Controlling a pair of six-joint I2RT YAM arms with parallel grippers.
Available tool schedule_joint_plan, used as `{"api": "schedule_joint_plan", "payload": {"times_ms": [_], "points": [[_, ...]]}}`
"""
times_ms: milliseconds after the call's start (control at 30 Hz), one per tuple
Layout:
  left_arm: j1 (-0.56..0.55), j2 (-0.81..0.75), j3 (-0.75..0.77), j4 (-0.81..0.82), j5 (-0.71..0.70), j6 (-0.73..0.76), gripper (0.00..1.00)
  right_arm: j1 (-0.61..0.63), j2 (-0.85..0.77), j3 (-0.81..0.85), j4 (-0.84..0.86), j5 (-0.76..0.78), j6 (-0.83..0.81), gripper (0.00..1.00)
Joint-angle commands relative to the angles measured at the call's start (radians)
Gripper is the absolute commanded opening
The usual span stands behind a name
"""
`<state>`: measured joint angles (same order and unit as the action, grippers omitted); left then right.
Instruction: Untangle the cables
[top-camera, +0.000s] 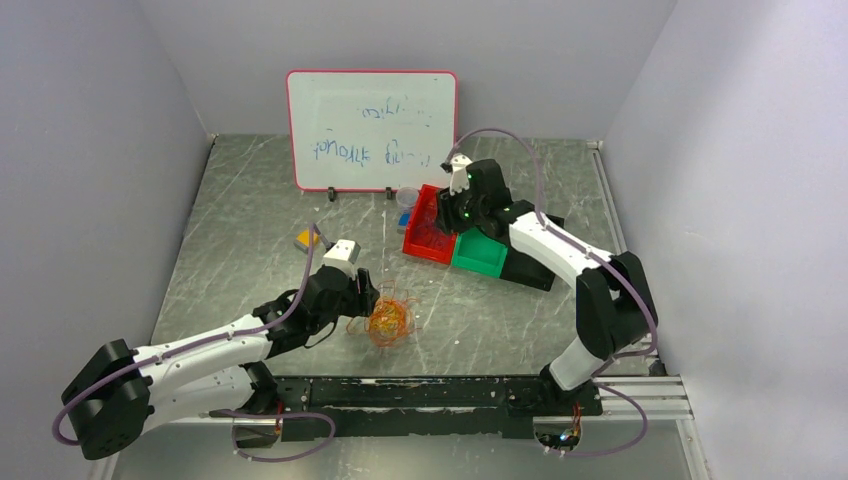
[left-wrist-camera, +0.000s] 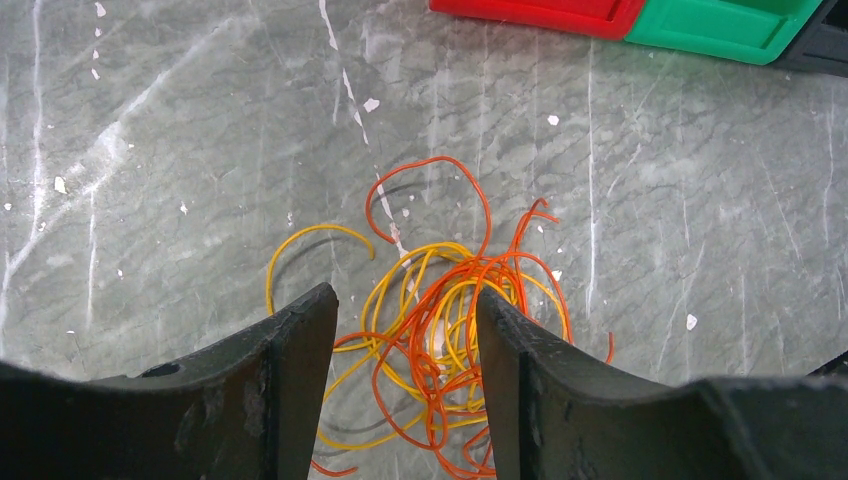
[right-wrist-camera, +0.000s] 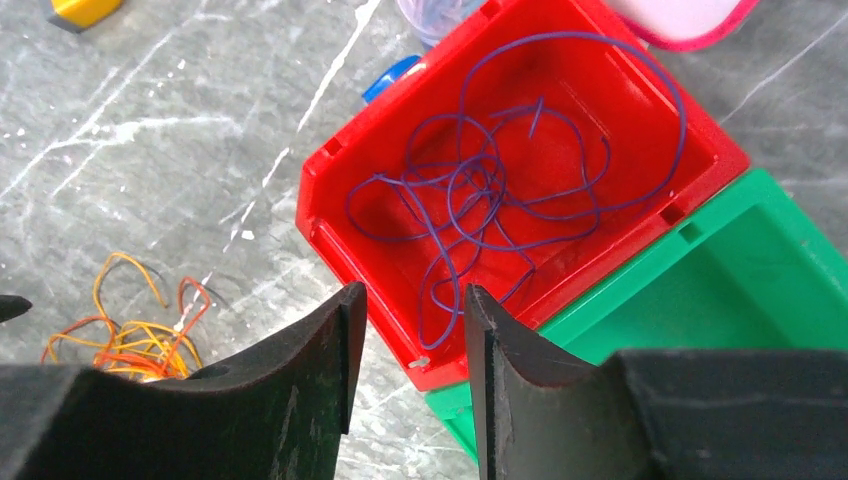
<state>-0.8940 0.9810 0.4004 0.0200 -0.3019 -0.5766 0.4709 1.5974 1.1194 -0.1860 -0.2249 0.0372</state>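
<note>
A small tangle of orange and yellow cables (top-camera: 388, 320) lies on the grey table in front of the left arm. It also shows in the left wrist view (left-wrist-camera: 432, 340) and at the lower left of the right wrist view (right-wrist-camera: 130, 340). My left gripper (top-camera: 368, 298) is open and empty, its jaws (left-wrist-camera: 405, 295) spread over the tangle's left part. A thin purple cable (right-wrist-camera: 480, 190) lies looped inside the red bin (right-wrist-camera: 330, 215). My right gripper (top-camera: 442, 213) is open and empty, held above the red bin's near rim (right-wrist-camera: 412, 292).
The red bin (top-camera: 425, 240), a green bin (top-camera: 478, 255) and a black bin (top-camera: 530, 270) stand in a row at centre right. A whiteboard (top-camera: 372, 130) stands at the back of the table. A clear cup (top-camera: 407, 197) and a yellow block (top-camera: 307, 240) are nearby.
</note>
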Motion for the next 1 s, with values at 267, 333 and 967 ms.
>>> {"api": "schedule_joint_plan", "payload": {"times_ms": [267, 333, 967], "points": [[-0.008, 0.008, 0.007, 0.014, 0.009, 0.000, 0.58, -0.002, 0.139, 0.070, -0.004, 0.092, 0.017, 0.28], [-0.007, 0.007, 0.007, 0.011, 0.008, -0.002, 0.58, -0.002, 0.156, 0.080, 0.011, 0.110, 0.025, 0.19], [-0.007, -0.013, -0.011, -0.008, 0.003, -0.014, 0.58, -0.002, 0.387, 0.263, 0.065, 0.197, 0.009, 0.00]]}}
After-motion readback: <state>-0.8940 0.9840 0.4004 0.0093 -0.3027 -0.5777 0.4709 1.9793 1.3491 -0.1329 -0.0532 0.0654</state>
